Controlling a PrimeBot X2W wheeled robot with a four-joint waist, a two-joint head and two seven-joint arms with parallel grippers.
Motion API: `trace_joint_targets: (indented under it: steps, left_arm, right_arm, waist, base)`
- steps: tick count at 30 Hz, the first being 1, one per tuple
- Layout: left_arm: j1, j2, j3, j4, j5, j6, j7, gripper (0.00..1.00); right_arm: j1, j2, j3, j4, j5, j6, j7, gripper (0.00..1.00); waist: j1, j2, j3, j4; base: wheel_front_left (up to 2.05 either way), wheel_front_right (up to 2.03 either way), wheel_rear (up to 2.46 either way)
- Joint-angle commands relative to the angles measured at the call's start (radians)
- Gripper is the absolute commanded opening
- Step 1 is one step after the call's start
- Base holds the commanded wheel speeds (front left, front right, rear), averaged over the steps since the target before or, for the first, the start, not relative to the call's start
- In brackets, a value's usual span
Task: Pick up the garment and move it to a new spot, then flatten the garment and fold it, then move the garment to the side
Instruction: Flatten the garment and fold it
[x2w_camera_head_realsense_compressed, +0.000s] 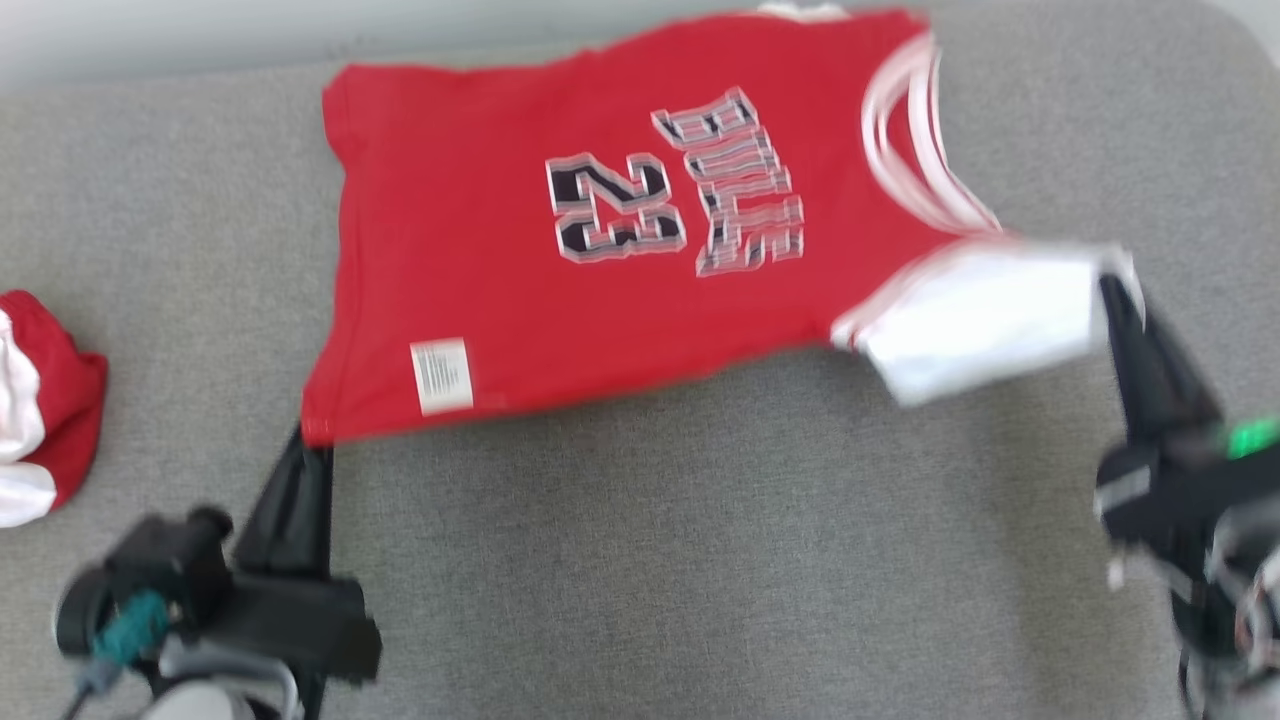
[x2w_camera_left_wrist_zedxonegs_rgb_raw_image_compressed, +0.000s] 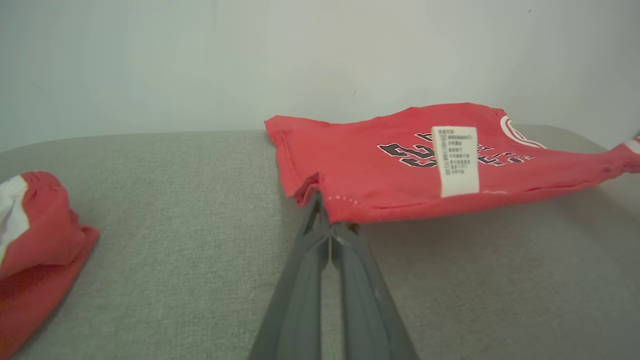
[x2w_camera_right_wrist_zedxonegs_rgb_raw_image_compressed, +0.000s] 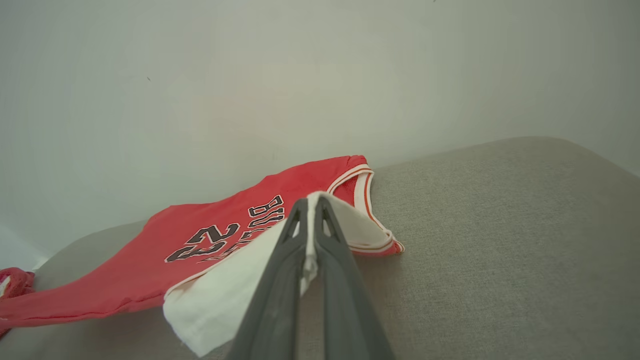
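Garment (x2w_camera_head_realsense_compressed: 480, 260), red numbered jersey, hangs between left pincer (x2w_camera_head_realsense_compressed: 316, 446) and right pincer (x2w_camera_head_realsense_compressed: 1112, 288), each clenched on it.

Red jersey (x2w_camera_head_realsense_compressed: 450, 220) reads "23" & "BULLS"; print on white tag (x2w_camera_head_realsense_compressed: 441, 376) illegible.

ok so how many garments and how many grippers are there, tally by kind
garments: 2 (red jersey, bundled red and white garment)
grippers: 2 (left gripper, right gripper), each shut on the jersey
total: 4
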Motion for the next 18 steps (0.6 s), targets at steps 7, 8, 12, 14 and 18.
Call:
trace_joint_targets:
  steps: [7,8,12,14,18]
  left_arm:
    - [0.182,-0.059,0.047,-0.031,0.007,0.025,-0.001,0.0]
    - [0.207,-0.065,0.057,-0.029,0.014,0.027,-0.001,0.0]
    - [0.32,-0.114,0.113,-0.008,0.028,0.007,-0.001,0.0]
    - [0.353,-0.133,0.123,0.012,0.045,-0.013,-0.001,0.0]
    - [0.395,-0.161,0.144,0.042,0.073,-0.045,-0.001,0.0]
  right_arm:
    - [0.297,0.148,-0.151,-0.157,-0.091,0.0,0.109,0.0]
    - [0.334,0.167,-0.164,-0.176,-0.106,0.0,0.122,0.0]
    - [0.474,0.25,-0.235,-0.22,-0.127,0.0,0.165,0.0]
    - [0.525,0.277,-0.249,-0.227,-0.131,0.0,0.182,0.0]
    - [0.605,0.308,-0.255,-0.23,-0.14,0.0,0.212,0.0]
  waist:
    - [0.0004,0.0003,-0.059,0.013]
    - [0.0004,0.0003,-0.063,0.015]
    - [0.0004,0.0003,-0.089,0.03]
    - [0.0004,0.0003,-0.1,0.037]
    - [0.0004,0.0003,-0.113,0.045]
  base:
    - [0.0,0.0,0.0]
    - [0.0,0.0,0.0]
    - [0.0,0.0,0.0]
    - [0.0,0.0,0.0]
    - [0.0,0.0,0.0]
